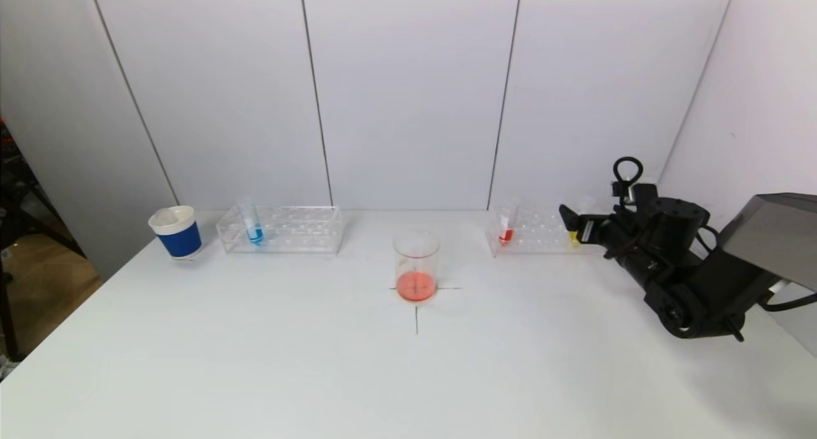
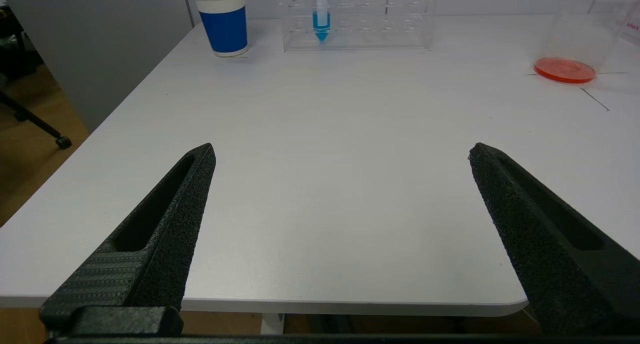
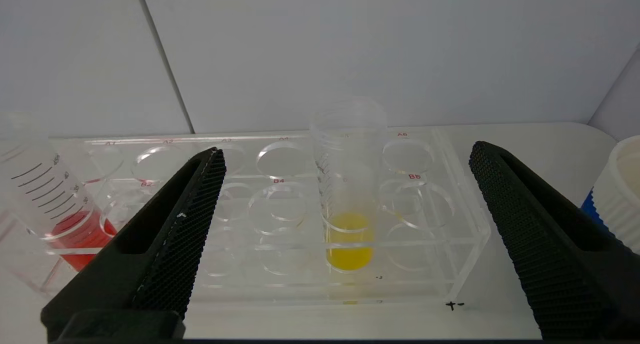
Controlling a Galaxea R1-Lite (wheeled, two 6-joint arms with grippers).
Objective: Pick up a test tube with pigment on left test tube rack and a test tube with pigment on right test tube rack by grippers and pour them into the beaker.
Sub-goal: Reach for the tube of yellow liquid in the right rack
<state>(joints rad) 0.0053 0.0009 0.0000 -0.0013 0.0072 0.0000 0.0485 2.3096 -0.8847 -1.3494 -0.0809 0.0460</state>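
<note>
Test tubes: one blue (image 1: 254, 231), one red (image 1: 506, 233), one yellow (image 3: 349, 236); one beaker (image 1: 416, 265) (orange inside); both pincers (image 3: 345, 156) (image 2: 340, 151) spread wide.

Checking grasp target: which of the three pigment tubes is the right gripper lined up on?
The yellow tube, in the right rack. It stands between the open right gripper's fingers; the red tube sits off to one side, the blue tube is in the left rack.

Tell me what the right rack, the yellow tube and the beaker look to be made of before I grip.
Right rack: likely clear acrylic, glossy; flat see-through plates with printed red hole labels.
Yellow tube: clear plastic or glass, cannot tell which; smooth wall with black scale marks.
Beaker: clear glass or plastic, thin-walled, shiny, the orange liquid showing through.
</note>
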